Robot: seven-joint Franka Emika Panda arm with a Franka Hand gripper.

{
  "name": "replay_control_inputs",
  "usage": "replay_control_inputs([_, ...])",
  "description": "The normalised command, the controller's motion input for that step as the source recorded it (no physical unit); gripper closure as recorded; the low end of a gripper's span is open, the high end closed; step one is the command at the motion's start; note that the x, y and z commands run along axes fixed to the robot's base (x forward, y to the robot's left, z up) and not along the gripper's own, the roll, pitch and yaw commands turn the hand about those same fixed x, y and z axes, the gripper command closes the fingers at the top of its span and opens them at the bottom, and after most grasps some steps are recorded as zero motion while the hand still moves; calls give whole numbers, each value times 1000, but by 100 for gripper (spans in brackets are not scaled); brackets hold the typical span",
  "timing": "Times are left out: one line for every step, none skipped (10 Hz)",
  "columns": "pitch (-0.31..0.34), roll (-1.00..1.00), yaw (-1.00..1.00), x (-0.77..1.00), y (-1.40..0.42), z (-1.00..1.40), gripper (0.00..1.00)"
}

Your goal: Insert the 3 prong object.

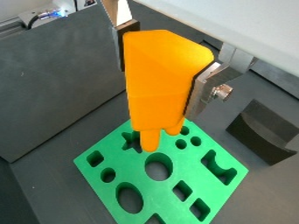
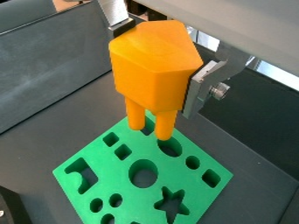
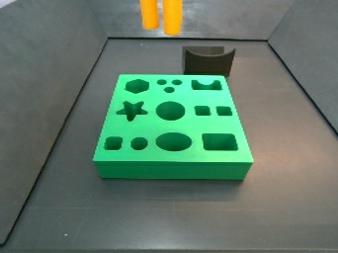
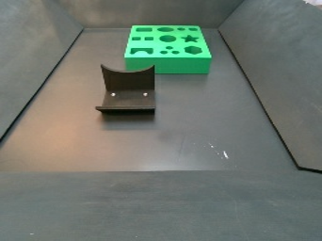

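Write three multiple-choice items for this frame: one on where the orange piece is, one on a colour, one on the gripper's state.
1. Where is the 3 prong object?
A. seated in the block
B. held above the green block
C. lying on the floor

2. What colour is the block with the shaped holes?
A. green
B. blue
C. red

3. What is the gripper doing?
A. open, empty
B. shut on the dark curved block
C. shut on the 3 prong object

Answers: B, in both wrist views the prongs hang clear above the block's holes. A, both side views show it green. C, a silver finger presses the orange piece's side in both wrist views.
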Motion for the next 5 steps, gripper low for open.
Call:
replay_control_inputs([0,0,60,180,29,-54,100])
replay_control_inputs([0,-53,143,220,20,-103,100])
replay_control_inputs([0,-129,0,34,91,-274,100])
replay_control_inputs([0,0,17,66,140,-446,100])
replay_control_inputs([0,-36,0,0,97,-340,100])
